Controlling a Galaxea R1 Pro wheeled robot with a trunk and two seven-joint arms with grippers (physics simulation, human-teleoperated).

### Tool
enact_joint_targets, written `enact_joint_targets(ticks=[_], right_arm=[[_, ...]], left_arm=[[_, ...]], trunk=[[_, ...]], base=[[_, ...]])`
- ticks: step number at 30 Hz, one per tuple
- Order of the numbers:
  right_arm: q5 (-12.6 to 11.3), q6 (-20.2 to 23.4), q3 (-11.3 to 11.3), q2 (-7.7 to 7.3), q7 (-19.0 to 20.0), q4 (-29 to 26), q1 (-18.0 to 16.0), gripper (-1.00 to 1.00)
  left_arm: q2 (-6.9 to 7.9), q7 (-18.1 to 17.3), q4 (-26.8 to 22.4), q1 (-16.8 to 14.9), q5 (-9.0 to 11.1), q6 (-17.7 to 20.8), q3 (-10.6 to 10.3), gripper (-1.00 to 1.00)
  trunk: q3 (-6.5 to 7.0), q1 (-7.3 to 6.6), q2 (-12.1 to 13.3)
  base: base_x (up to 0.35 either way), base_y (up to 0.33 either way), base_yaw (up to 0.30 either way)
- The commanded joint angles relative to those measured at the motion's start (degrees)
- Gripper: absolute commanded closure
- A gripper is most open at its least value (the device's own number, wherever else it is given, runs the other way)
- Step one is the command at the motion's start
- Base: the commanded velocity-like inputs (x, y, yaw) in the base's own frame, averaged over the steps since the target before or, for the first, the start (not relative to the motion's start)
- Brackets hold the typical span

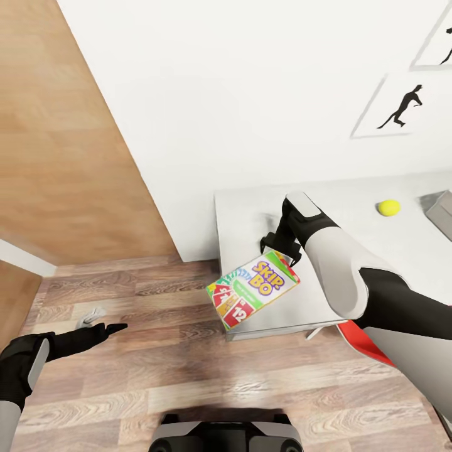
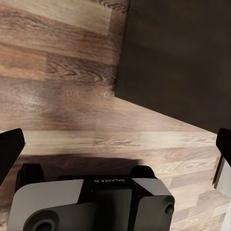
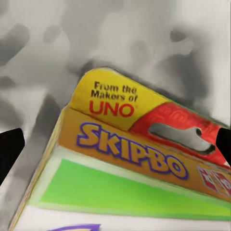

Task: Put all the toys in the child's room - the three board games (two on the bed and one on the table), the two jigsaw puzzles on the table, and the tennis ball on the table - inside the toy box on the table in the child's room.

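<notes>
The right gripper [image 1: 280,246] is open around the top edge of the green-red-white SKIP-BO card box [image 1: 252,289], which is below its fingers over the near left corner of the pale grey-white table [image 1: 251,213]. The left gripper [image 1: 103,321] is hovering over the wooden floor [image 1: 157,351], fingers apart. A small yellow-green tennis ball [image 1: 388,208] is lying farther along the table.

A wood-plank floor [image 1: 157,370] in brown tones runs up to a plain white wall [image 1: 238,94]. On the wall hang two pale framed pictures [image 1: 395,107], each showing a black silhouette of a figure. A tan wooden panel [image 1: 63,144] stands beside the wall. A red object [image 1: 361,342] peeks out low down.
</notes>
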Motion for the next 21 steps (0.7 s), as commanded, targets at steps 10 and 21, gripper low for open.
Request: enact_joint_targets(ticks=[10,21], right_arm=[[-0.5,0.3,0.0,0.01,-0.6,-0.1,0.0,-1.0],[-0.5,0.3,0.0,0.0,-0.6,-0.1,0.0,-1.0]], left_arm=[[-0.05,-0.1,0.0,0.0,0.2,0.5,0.1,-1.0],[-0.09,-0.1,0.0,0.0,0.1,0.4,0.1,-1.0]], trunk=[[-0.08,0.03,-0.1],[-0.08,0.03,-0.1]], base=[[0.0,0.052,0.0],[0.0,-0.045,0.0]])
